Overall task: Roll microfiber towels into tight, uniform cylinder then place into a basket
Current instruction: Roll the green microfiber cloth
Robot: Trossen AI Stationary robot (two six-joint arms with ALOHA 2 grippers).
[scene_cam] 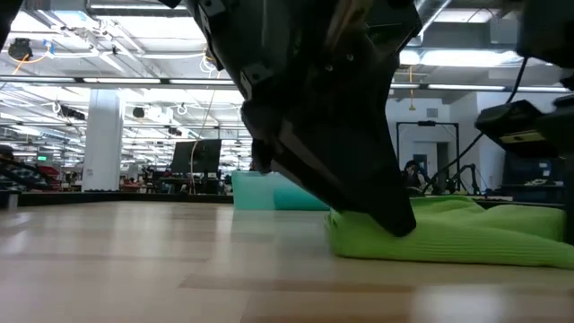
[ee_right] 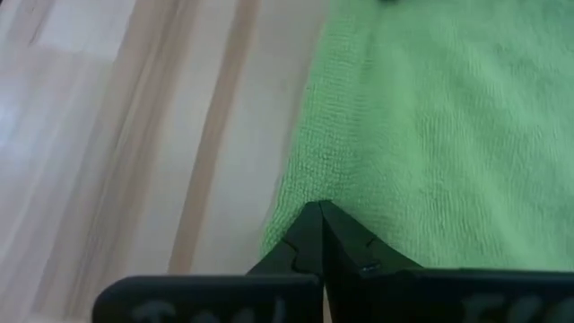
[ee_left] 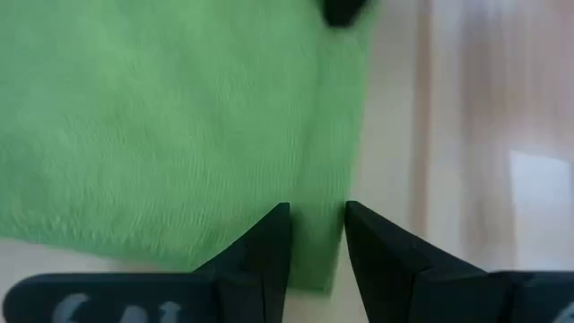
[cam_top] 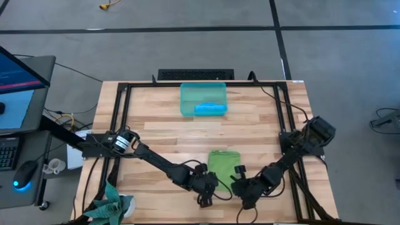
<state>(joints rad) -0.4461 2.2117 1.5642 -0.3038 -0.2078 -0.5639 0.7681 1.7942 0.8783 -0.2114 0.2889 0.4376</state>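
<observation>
fuzzy cloth green towel (cam_top: 223, 164), smooth wood table (cam_top: 156, 125)
</observation>
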